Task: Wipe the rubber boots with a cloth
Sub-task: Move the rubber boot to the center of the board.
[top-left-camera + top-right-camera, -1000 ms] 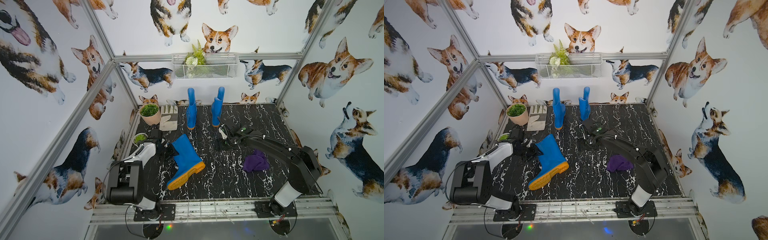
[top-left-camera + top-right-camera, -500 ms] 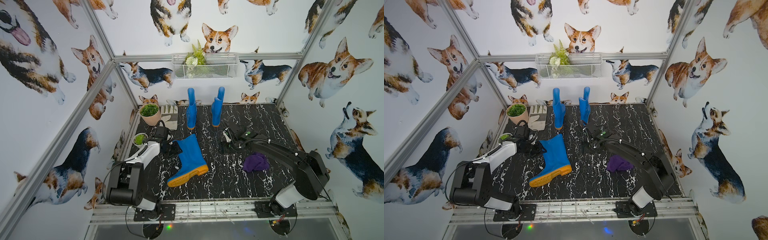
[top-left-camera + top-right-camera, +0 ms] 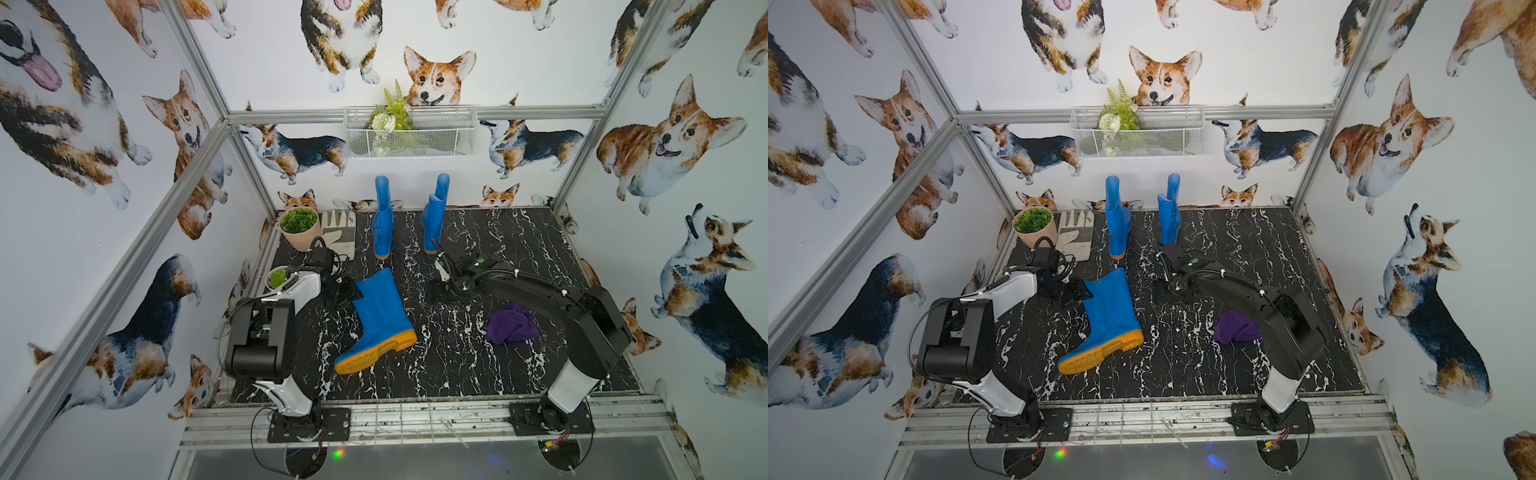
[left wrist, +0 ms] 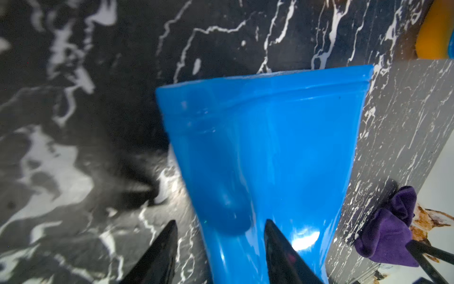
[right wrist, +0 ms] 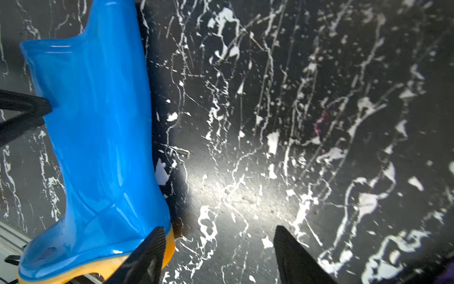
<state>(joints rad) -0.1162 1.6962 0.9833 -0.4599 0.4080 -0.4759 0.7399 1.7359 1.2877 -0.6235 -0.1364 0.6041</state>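
A glossy blue rubber boot (image 3: pixel 382 316) (image 3: pixel 1111 311) with an orange sole lies on its side mid-table. Two more rubber boots (image 3: pixel 382 224) (image 3: pixel 434 220) stand upright at the back wall. My left gripper (image 3: pixel 347 293) (image 4: pixel 221 222) is open at the lying boot's (image 4: pixel 270 147) shaft top. One finger is over the shaft and the other over the floor beside its edge. My right gripper (image 3: pixel 442 286) (image 5: pixel 218 230) hangs open and empty over bare floor, next to that boot's (image 5: pixel 98 135) heel. The purple cloth (image 3: pixel 511 324) (image 3: pixel 1235 328) (image 4: pixel 388 233) lies crumpled under the right arm.
A terracotta pot (image 3: pixel 299 226) with a green plant and a pale work glove (image 3: pixel 340 232) sit in the back left corner. A small white planter (image 3: pixel 277 277) is beside the left arm. A wire basket (image 3: pixel 409 133) hangs on the back wall.
The left jaws have widened at the boot's shaft, and the shaft has swung slightly to the right. The right gripper has shifted a little toward the front.
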